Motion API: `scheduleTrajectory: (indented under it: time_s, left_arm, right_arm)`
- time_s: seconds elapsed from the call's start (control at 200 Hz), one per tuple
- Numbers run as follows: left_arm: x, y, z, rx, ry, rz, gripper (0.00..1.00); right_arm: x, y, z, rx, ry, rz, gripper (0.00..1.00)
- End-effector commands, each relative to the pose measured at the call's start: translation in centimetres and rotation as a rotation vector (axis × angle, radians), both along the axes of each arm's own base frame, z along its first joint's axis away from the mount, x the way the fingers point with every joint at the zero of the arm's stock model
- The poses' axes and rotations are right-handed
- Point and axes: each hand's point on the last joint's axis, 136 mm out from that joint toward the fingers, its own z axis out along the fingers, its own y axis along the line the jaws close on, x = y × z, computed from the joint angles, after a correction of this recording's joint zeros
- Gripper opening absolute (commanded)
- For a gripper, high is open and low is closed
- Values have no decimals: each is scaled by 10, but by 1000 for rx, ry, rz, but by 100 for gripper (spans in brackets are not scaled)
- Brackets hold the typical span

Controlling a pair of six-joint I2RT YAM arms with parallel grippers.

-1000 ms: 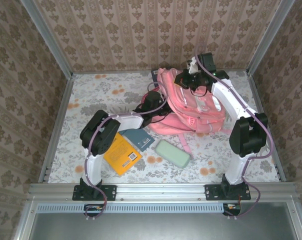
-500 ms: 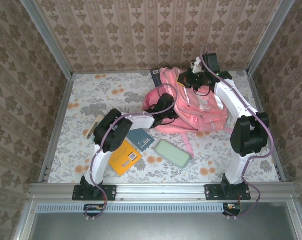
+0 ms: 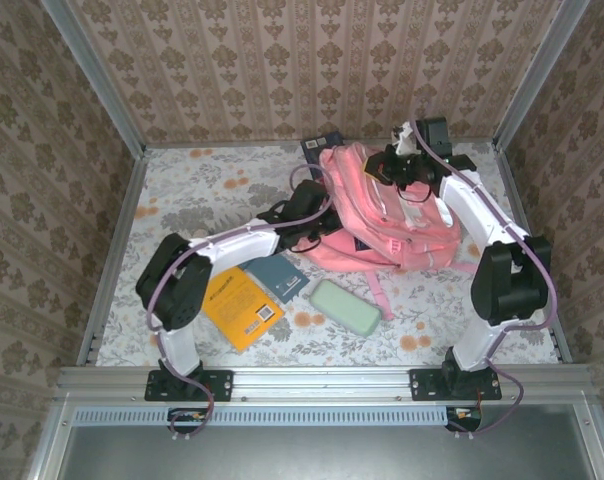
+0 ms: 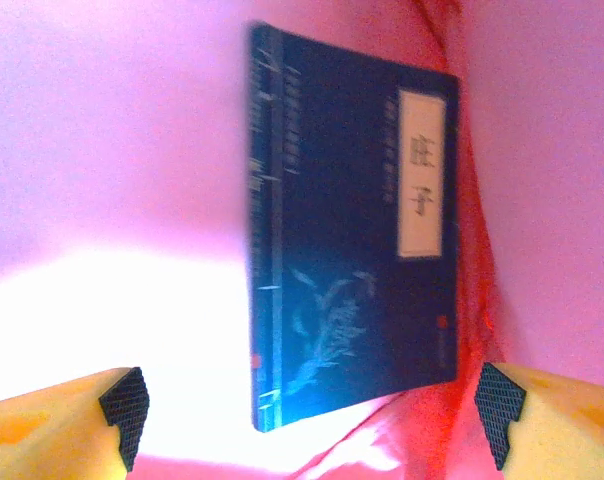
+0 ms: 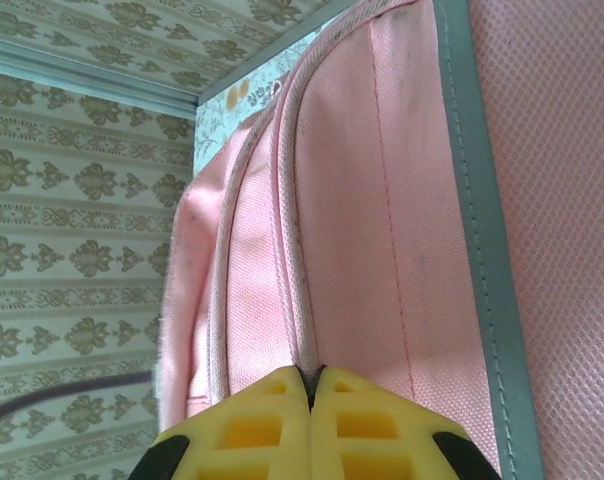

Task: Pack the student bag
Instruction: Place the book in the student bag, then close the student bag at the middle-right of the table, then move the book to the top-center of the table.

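Right fingers (image 5: 252,430) are clenching the pink backpack (image 3: 402,215) at its piped seam; left fingers (image 4: 72,420) are hanging released inside, facing 1 dark-blue book (image 4: 352,250).

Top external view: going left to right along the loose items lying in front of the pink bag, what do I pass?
yellow book → blue-grey book → pale green case, all lying flat on the table, nearer than the student bag.
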Motion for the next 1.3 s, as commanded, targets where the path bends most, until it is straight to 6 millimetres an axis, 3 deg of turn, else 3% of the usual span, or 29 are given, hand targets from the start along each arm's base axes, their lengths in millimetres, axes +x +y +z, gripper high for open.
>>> scheduleTrajectory:
  time_s: [0.0,0.235,0.405,0.475,0.595,0.7,0.87,0.89,0.945,1.06,1.15,1.255,1.295]
  left_arm:
    - [-1,42,11,104,-26,36,88]
    - [12,90,25,167,-61,92,86]
    - [27,111,28,168,-67,94,86]
    - [33,120,28,186,-65,98,86]
    - [41,133,28,201,-71,100,85]
    - [46,142,23,212,-71,99,84]
    - [46,153,9,223,-39,101,80]
    - [51,164,8,226,-33,127,80]
    - [52,170,5,231,-26,133,80]
    - [53,179,-2,242,-12,140,80]
    - [53,184,-6,236,-1,143,80]
    - [52,187,-6,236,2,138,80]
    - [51,188,-6,238,3,136,80]
  right_arm:
    - [-14,-21,-21,-109,15,-10,0]
    - [-46,-45,-86,-308,134,6,0]
    - [-52,-44,-103,-344,155,25,1]
    - [-53,-40,-108,-350,165,41,6]
    - [-51,-34,-109,-385,163,60,33]
    - [-47,-26,-99,-400,127,70,29]
    - [-32,-5,-77,-479,26,78,38]
    - [-30,-3,-76,-485,18,78,39]
    - [-22,6,-74,-483,-1,84,40]
    - [-4,24,-83,-477,1,90,34]
    - [23,35,-85,-461,-53,46,24]
    - [54,46,-97,-437,-70,-14,0]
    - [66,49,-104,-424,-62,-40,0]
